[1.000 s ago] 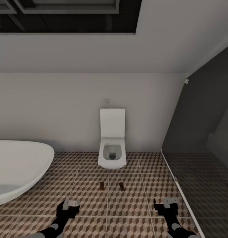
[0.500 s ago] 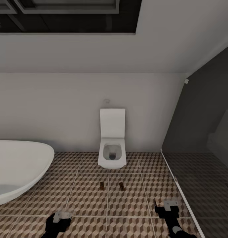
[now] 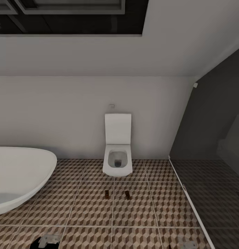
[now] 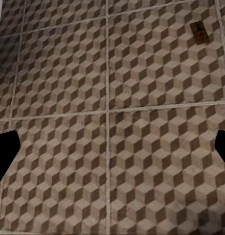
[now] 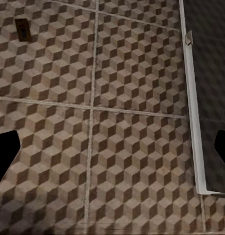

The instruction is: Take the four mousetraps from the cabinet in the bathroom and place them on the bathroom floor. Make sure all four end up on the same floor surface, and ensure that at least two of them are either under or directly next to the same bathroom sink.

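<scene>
Item: mousetraps, two on view. Left mousetrap point(image 3: 107, 194), right mousetrap point(image 3: 127, 195); side by side, apart, on bathroom floor point(image 3: 140, 211), near side of toilet point(image 3: 117, 162), bathtub point(image 3: 19, 176) far left.

Look: small flat brown boards, dark metal fittings; detail too small to read.

Handling (judged): light, stiff, thin; pinch across long edges, clear of spring.

Left gripper point(image 3: 46, 239), right gripper point(image 3: 189, 245) at lower edge: jaws spread, nothing held.

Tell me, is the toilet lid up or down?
Up: the toilet shows its open bowl, with the lid standing upright against the wall.
</scene>
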{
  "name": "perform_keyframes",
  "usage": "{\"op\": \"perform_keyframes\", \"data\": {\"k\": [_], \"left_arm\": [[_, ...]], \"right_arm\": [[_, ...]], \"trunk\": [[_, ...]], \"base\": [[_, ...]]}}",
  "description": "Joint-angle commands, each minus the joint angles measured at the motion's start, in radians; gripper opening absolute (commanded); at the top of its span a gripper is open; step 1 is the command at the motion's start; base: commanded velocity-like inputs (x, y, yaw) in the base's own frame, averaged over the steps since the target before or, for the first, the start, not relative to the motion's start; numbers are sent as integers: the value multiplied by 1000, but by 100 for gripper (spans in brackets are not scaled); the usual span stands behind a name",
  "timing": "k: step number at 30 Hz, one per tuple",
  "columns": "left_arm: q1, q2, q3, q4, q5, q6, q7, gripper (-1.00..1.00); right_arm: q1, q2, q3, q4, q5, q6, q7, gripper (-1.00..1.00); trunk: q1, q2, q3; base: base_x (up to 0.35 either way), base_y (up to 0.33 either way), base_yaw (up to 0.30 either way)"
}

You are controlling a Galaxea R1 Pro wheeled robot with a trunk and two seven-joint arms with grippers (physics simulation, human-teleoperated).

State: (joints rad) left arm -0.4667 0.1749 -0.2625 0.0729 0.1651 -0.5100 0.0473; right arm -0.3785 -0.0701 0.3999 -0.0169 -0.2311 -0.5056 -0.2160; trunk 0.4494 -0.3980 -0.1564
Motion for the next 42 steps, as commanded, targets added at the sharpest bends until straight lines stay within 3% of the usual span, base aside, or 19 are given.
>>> {"op": "perform_keyframes", "data": {"k": [1,5,14,27,36,42], "left_arm": [[3,1,-9,4,7,-6,2,100],[24,7,-9,4,8,-6,3,100],[46,9,-9,4,8,-1,10,100],[64,9,-5,4,11,5,94,100],[68,7,-5,4,27,6,109,100],[95,-19,-4,4,31,41,112,100]], "right_arm": [[13,0,10,0,-7,-2,-1,100],[78,-1,10,0,-8,-3,19,100],[160,-1,9,1,-35,-4,66,100],[295,-20,8,2,-231,-2,87,100],[350,-19,8,2,-256,20,138,100],[358,-15,7,-1,-267,105,153,100]], "trunk": [[1,-2,-2],[1,-2,-2],[1,-2,-2],[1,-2,-2],[1,-2,-2],[1,-2,-2]], "base": [[0,0,0],[0,0,0],[0,0,0],[0,0,0],[0,0,0],[0,0,0]]}}
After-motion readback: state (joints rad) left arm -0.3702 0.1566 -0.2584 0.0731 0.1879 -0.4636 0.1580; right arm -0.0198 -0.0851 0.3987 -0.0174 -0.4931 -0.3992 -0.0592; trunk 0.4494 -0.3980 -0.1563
